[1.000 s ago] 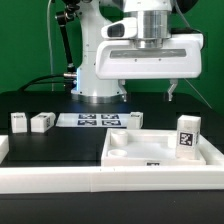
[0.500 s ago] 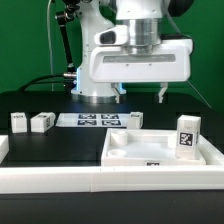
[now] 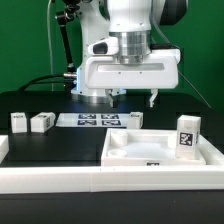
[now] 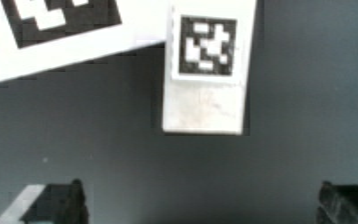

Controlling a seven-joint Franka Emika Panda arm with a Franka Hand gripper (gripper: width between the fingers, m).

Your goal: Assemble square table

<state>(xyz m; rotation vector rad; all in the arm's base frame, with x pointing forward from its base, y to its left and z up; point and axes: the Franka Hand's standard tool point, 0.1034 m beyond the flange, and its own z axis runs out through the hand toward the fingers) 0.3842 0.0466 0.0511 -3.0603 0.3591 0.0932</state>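
The square table's white top [image 3: 128, 150] lies at the front right, raised rim up. One white leg block [image 3: 187, 135] with a tag stands upright at its right side. Two more leg blocks [image 3: 19, 122] [image 3: 42, 122] sit at the exterior view's left. Another leg block [image 3: 135, 118] lies just right of the marker board [image 3: 95, 120]. My gripper [image 3: 130, 99] hangs open and empty above that block. In the wrist view the tagged leg block [image 4: 208, 75] lies ahead of the open gripper [image 4: 197, 205], whose dark fingers [image 4: 51, 205] stand wide apart over bare table.
A long white rail [image 3: 70, 182] runs along the front edge of the workspace. The marker board's corner [image 4: 51, 35] shows in the wrist view beside the leg block. The robot base [image 3: 95, 75] and cables stand behind, before a green backdrop.
The gripper has moved toward the exterior view's left and come lower, still open and empty. No part on the table has moved.
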